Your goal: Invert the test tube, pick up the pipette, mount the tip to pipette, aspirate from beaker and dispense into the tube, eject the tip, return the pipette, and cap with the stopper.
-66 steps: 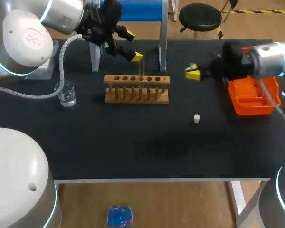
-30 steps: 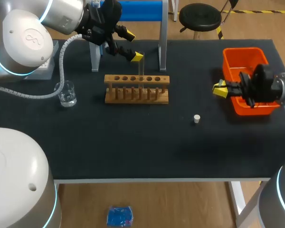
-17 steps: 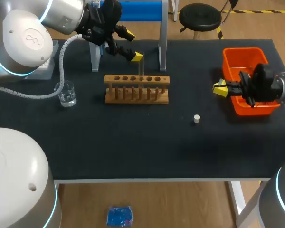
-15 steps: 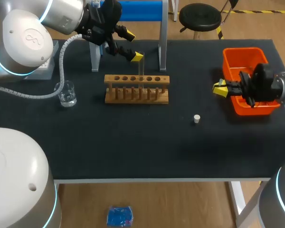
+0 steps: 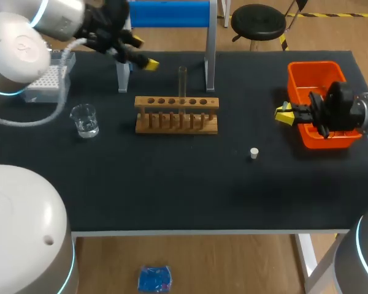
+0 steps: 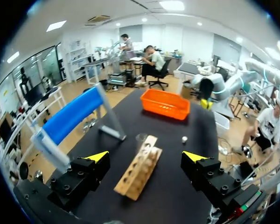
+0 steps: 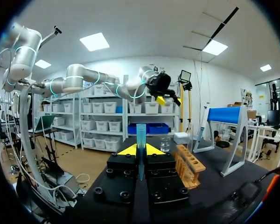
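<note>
Head view puts the left gripper (image 5: 143, 54) over the table's far left, next to the blue stand (image 5: 165, 13), its fingers spread wide with nothing between them. The test tube (image 5: 182, 79) stands upright in the wooden rack (image 5: 176, 115). The right gripper (image 5: 284, 115) hangs just beside the orange bin (image 5: 313, 65), pinching a blue pipette tip (image 7: 141, 133). The beaker (image 5: 84, 119) stands left of the rack, and the white stopper (image 5: 254, 153) lies alone, nearer the table's front edge, to the rack's right.

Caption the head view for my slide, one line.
Tube upright in the rack, left hand open clear of it; right hand holds a blue tip by the orange bin; stopper loose on table.
</note>
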Controlling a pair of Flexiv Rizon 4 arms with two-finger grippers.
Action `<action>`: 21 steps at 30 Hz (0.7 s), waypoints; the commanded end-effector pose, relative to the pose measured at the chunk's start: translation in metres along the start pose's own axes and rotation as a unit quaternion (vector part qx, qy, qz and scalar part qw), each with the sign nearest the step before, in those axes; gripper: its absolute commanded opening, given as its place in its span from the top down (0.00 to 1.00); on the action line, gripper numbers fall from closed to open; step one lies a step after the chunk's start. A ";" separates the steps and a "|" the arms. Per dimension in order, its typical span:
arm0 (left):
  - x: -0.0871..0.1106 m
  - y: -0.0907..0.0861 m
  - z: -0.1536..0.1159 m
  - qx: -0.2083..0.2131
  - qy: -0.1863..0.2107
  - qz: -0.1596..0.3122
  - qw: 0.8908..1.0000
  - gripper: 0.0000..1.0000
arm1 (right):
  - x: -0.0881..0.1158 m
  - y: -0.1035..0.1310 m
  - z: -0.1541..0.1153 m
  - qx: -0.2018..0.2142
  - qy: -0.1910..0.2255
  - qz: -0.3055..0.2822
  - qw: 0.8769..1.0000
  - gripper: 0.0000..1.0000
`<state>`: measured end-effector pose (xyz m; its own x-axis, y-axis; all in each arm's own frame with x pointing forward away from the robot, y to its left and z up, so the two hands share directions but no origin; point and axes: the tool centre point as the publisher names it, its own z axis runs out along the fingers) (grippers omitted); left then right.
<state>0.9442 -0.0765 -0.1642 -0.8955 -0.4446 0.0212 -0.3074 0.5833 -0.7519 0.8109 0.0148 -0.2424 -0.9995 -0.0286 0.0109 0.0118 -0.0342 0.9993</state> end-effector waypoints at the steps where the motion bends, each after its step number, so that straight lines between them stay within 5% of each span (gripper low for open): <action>1: -0.033 0.024 -0.025 -0.007 -0.011 -0.019 1.000 0.00 | 0.000 0.000 -0.001 0.000 0.001 0.000 1.000 1.00; 11: -0.112 0.070 -0.059 -0.039 -0.063 -0.083 0.994 0.00 | 0.000 0.000 -0.001 0.000 0.001 0.000 1.000 1.00; 16: -0.129 0.065 -0.061 -0.067 -0.131 -0.135 0.980 0.00 | 0.000 0.000 -0.001 0.000 0.001 0.000 1.000 1.00; 21: -0.126 0.049 -0.050 -0.070 -0.193 -0.183 0.961 0.00 | 0.000 0.000 -0.001 0.000 0.001 0.000 1.000 1.00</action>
<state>1.0251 0.0581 -0.1717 -0.6242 -0.7794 0.0540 -0.6035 0.4372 -0.6668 0.8106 0.0147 -0.2421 -0.9995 -0.0285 0.0108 0.0117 -0.0337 0.9994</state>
